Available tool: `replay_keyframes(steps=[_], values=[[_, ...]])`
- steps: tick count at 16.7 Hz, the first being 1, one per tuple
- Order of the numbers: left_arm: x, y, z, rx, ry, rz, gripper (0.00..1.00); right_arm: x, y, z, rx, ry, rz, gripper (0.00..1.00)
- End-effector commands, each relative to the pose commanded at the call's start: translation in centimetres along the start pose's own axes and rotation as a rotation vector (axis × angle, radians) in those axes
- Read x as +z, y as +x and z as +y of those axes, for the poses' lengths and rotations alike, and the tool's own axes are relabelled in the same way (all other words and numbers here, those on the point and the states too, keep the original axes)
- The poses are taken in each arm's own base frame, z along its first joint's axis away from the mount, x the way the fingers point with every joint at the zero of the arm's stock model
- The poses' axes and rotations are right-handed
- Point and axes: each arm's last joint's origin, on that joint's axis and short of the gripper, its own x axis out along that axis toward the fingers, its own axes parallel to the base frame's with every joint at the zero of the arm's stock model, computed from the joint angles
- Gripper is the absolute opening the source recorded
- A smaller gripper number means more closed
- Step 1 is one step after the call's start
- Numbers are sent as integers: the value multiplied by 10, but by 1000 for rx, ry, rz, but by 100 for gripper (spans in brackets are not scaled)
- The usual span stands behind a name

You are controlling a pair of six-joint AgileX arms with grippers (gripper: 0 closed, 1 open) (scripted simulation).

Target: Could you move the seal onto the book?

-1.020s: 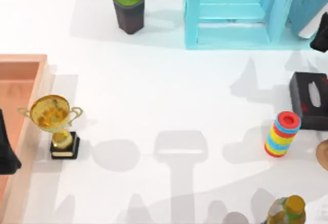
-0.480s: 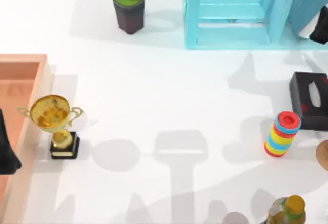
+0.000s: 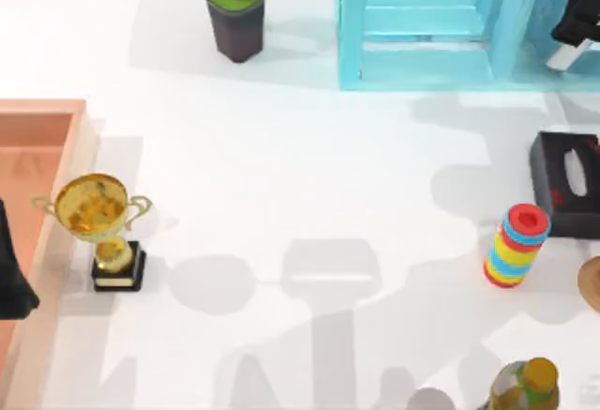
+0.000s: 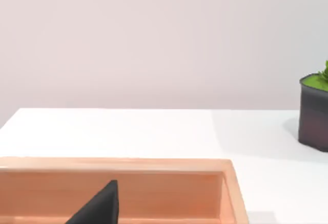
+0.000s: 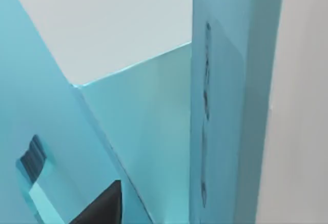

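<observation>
My right gripper [image 3: 578,14] is high at the far right corner of the table [image 3: 300,175], seen in the top view as a dark shape over the right end of the light-blue shelf frame [image 3: 422,65]. Whether it is released or clenched I cannot tell. Just beside it stands the book [image 3: 549,7], tilted against the right side of the shelf frame, with its white page edges low under the gripper. I cannot tell if the gripper touches the book. The right wrist view looks very close at the light-blue walls and one upright post [image 5: 225,106] of this frame, so this arm is stretched far forward and points into the shelf. My left gripper [image 3: 9,274] is parked at the left edge of the table, over the wooden tray [image 3: 56,110]. The left wrist view shows a dark tip of it above the tray's inner wall [image 4: 164,190], and its state I cannot tell either. Near the tray stands the gold trophy [image 3: 98,213] on its black base. A potted plant [image 3: 236,11] is at the back, left of the shelf. On the right side are a black tissue box [image 3: 562,180], a stack of coloured rings [image 3: 516,246] just in front of it, and a bottle [image 3: 525,387] at the near edge.
</observation>
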Motion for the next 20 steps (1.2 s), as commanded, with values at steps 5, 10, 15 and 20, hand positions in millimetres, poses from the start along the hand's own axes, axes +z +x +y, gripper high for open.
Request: replay_keyframes(steps=[5, 10, 15, 20], values=[[0, 0, 0, 0, 0, 0, 100, -14, 23, -1, 0, 0, 0, 100], [0, 0, 0, 0, 0, 0, 100, -17, 26, -2, 0, 0, 0, 100], [0, 0, 0, 0, 0, 0, 100, -17, 26, -2, 0, 0, 0, 70], [0, 0, 0, 0, 0, 0, 100, -17, 26, -2, 0, 0, 0, 32]])
